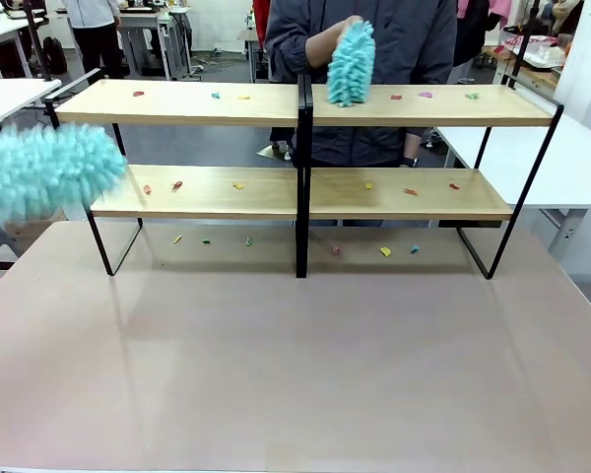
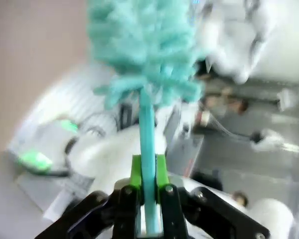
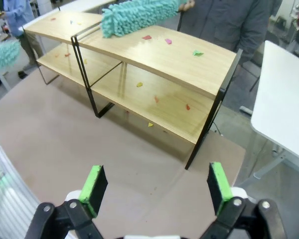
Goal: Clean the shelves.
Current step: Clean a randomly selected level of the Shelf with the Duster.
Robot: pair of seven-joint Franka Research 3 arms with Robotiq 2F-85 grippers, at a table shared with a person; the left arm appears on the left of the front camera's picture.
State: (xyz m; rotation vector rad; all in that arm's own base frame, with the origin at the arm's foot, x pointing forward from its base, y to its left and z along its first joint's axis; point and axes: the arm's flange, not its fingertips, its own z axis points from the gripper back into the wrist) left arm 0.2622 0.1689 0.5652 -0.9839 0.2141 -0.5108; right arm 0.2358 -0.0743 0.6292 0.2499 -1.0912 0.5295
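The shelves (image 1: 276, 192) stand across the far side of the tabletop (image 1: 295, 355), with coloured scraps (image 1: 238, 184) on both boards and beneath; dusting looks barely begun. The left tool (image 2: 148, 191) pinches the handle of a teal duster (image 1: 39, 172), its head just off the shelves' left end; the right tool (image 3: 157, 181) is spread, empty. A person's duster (image 1: 352, 64) is held in hand at the top board. Next — swing the head over a board and sweep the scraps along it.
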